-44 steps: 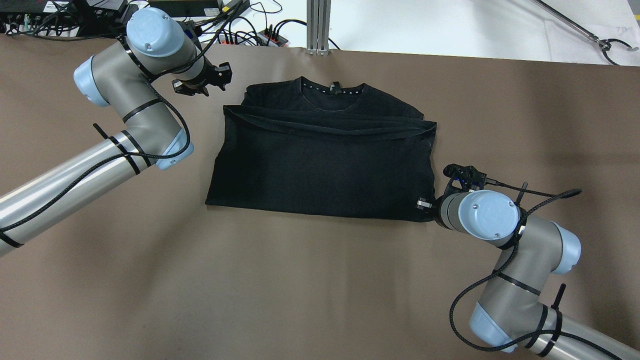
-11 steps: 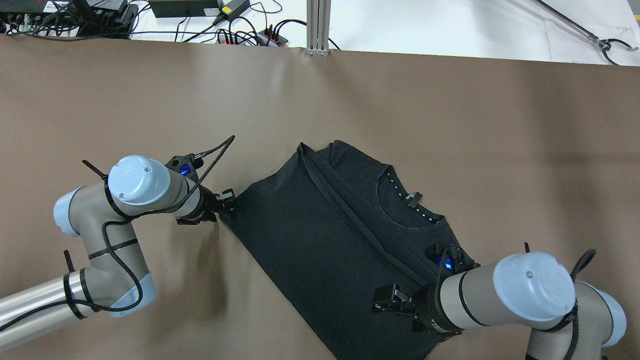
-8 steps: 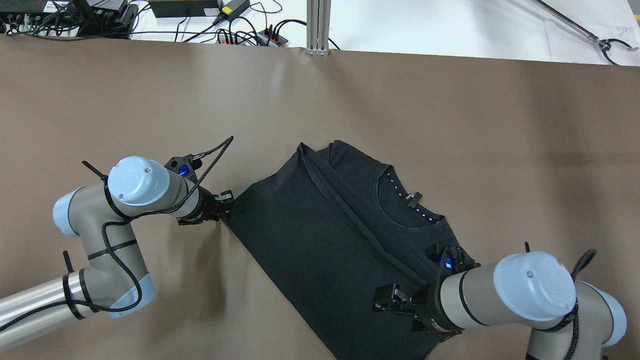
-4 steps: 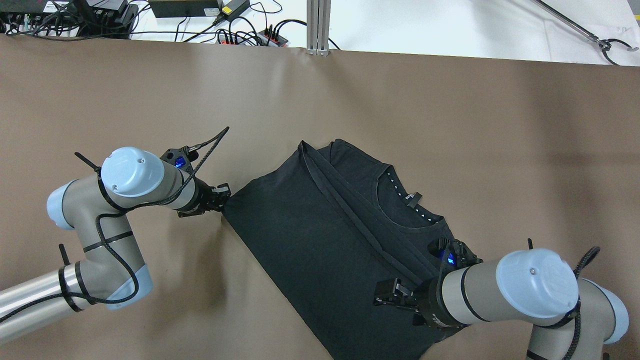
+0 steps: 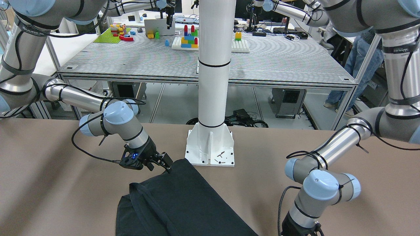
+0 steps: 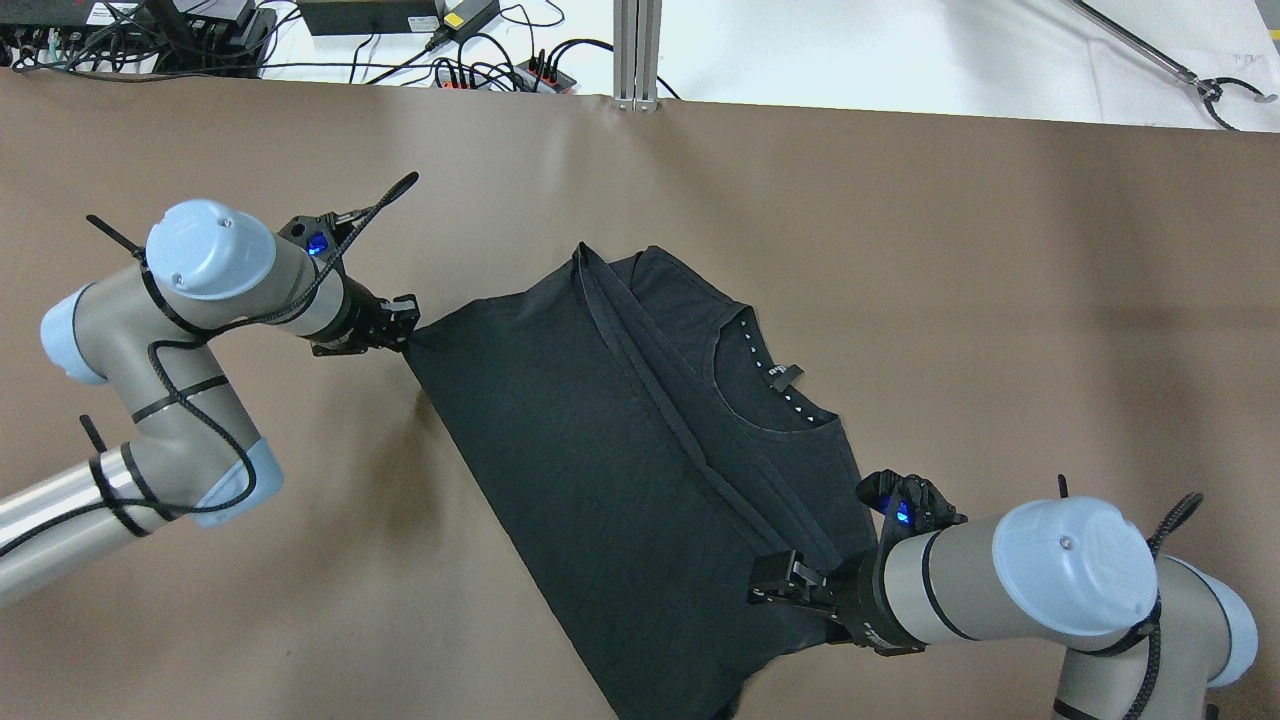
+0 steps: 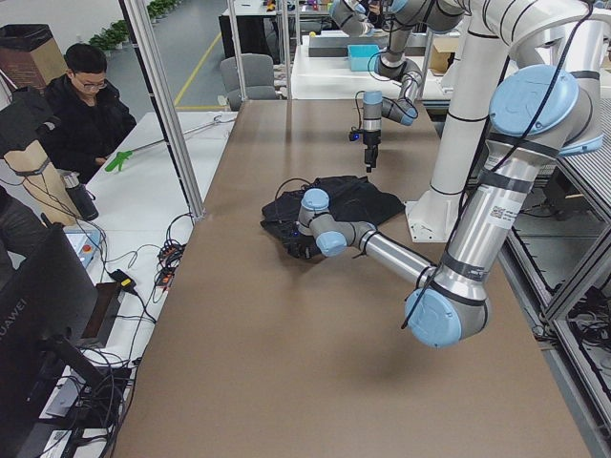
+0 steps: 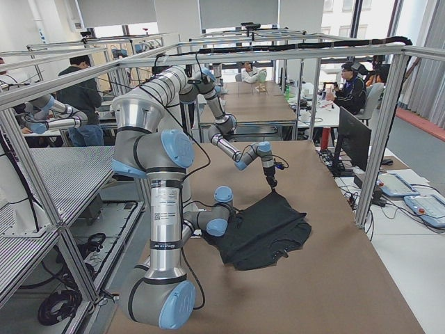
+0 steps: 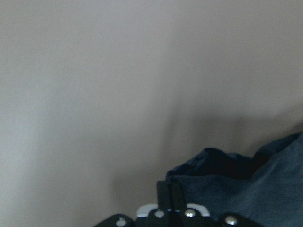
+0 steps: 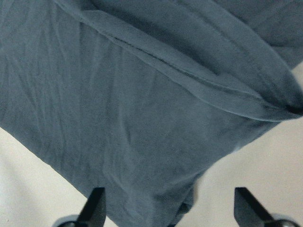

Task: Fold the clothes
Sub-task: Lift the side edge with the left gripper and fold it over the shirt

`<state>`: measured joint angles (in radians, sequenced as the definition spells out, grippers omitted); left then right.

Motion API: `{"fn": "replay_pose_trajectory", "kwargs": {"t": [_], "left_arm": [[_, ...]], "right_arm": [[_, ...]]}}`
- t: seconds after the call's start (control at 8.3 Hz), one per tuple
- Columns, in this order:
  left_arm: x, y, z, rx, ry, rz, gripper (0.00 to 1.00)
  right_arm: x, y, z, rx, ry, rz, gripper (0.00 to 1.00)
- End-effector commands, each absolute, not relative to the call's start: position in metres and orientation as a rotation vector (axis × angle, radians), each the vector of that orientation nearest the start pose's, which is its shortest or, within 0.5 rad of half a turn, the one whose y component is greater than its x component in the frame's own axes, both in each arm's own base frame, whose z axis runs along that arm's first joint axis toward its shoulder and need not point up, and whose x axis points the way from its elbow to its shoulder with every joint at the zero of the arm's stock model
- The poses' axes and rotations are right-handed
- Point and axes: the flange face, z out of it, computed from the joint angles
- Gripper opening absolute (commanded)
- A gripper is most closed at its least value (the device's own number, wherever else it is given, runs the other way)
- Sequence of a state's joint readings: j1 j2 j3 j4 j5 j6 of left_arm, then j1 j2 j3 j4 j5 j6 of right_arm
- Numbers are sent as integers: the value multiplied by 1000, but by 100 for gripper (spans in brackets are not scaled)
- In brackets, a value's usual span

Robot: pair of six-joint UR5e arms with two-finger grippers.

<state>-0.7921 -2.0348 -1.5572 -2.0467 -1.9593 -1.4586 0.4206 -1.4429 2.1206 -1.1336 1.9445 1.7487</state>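
Left gripper [image 6: 407,326] is clamping a corner of the black T-shirt [image 6: 600,450] — right gripper [image 6: 772,590] is hanging above it, wide open.

Black monitor [image 7: 38,324], off the desk's [image 7: 286,372] near corner on the operators' side: "HUAWEI" in pale letters running up its back.

Label strip [image 7: 503,212] on the left arm above the desk: print too small to read.

Shirt [image 6: 600,450] on the desk: neck tag [image 6: 781,376] unreadable.
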Motion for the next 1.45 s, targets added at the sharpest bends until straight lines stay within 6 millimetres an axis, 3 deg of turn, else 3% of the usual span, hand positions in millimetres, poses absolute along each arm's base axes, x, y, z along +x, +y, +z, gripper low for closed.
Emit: {"fn": "replay_pose_trajectory", "kwargs": {"t": [0.0,0.12,0.24,0.48,0.84,1.08,1.2,1.32], "left_arm": [[435,-690,295,112,927,-479,0],[454,-727,250,114,919,-491,0],[463,-743,232,134,919,-495,0],[490,-771,225,227,944,-499,0],[490,-773,216,239,948,-498,0],[492,-775,214,258,935,-509,0],[489,-776,209,265,942,-510,32],[486,-775,201,275,952,-509,94]], "right_arm": [[-404,-291,289,-162,-1138,346,95],[-405,-292,290,-160,-1137,348,95],[-405,-292,290,-157,-1137,350,95],[-405,-296,292,-123,-1133,369,95],[-407,-303,290,-48,-1135,403,95],[-418,-310,287,2,-1134,396,95],[-420,-312,281,31,-1144,405,95],[-428,-316,277,35,-1137,408,95]]}}
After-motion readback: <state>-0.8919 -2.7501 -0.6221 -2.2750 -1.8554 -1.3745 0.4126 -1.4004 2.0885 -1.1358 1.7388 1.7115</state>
